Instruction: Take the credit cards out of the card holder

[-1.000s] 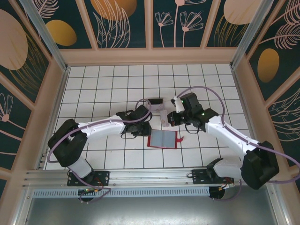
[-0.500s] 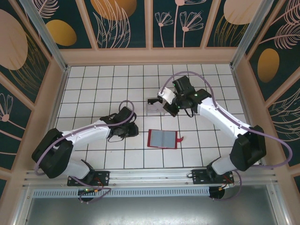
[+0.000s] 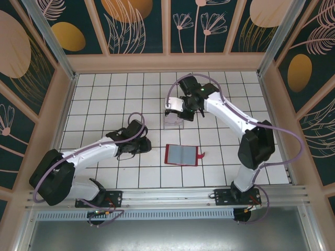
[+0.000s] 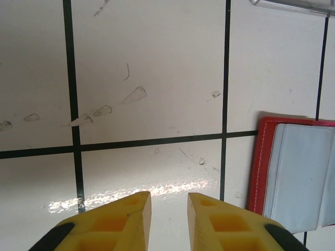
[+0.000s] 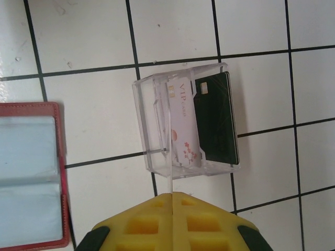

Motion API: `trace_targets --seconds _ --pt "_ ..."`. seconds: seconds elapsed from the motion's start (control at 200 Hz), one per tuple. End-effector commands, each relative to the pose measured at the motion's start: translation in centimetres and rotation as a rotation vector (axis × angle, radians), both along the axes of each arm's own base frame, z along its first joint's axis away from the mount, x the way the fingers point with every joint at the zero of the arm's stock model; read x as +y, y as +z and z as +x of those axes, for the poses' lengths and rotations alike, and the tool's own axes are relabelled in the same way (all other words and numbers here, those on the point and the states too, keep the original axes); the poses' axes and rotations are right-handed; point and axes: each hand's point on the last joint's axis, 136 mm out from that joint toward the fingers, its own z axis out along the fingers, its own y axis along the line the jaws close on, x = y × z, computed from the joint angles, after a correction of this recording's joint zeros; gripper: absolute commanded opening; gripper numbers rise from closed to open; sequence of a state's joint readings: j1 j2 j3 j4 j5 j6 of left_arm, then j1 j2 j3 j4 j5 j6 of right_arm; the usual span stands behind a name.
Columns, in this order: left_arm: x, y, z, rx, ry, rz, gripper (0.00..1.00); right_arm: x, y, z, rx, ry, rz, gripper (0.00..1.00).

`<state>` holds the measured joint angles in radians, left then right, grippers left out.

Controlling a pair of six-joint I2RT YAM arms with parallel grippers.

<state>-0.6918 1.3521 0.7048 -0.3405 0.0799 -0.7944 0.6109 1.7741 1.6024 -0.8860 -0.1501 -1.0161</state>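
Lying open and flat on the white tiled table [image 3: 104, 99], the red card holder [image 3: 181, 155] sits near the middle of the floor, between the two arms. Its pale grey lining faces up and its small closing tab [image 3: 201, 154] sticks out on the right side. Beyond it, a tile or so farther from the bases, stands the clear plastic box [image 3: 173, 122], apart from the holder. Two credit cards rest in that box side by side in the right wrist view: a white card [image 5: 183, 125] printed with "VIP" and a black card [image 5: 215, 120] just right of it. The right gripper [image 5: 171, 196] hovers over the box with its yellow fingers pressed together. A thin pale card [image 5: 170, 183], seen edge-on, is pinched between them, and its line runs from the fingertips in over the box. In the overhead view this gripper [image 3: 175, 111] hangs at the box's far edge. The left gripper [image 4: 169, 214] is low over bare tile just left of the holder, its jaws a narrow gap apart and gripping nothing. The holder's red edge [image 4: 256, 167] shows at the right of its view
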Motion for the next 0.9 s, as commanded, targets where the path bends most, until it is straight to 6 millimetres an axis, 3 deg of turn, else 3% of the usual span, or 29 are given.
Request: trace_targets --seconds 0.0,0.52,0.896 --pt "0.7 -0.1 -0.1 -0.001 0.027 0.006 0.27 0.1 -0.2 0.1 0.009 0.066 -0.062 0.00" --pt "0.9 -0.4 -0.4 0.002 0.034 -0.003 0.27 1.1 -4.8 2.7 0.055 0.090 -0.179 0.00" --pt "0.9 -0.5 -0.6 0.004 0.035 -0.009 0.27 2.3 -7.8 2.2 0.120 0.126 -0.191 0.00"
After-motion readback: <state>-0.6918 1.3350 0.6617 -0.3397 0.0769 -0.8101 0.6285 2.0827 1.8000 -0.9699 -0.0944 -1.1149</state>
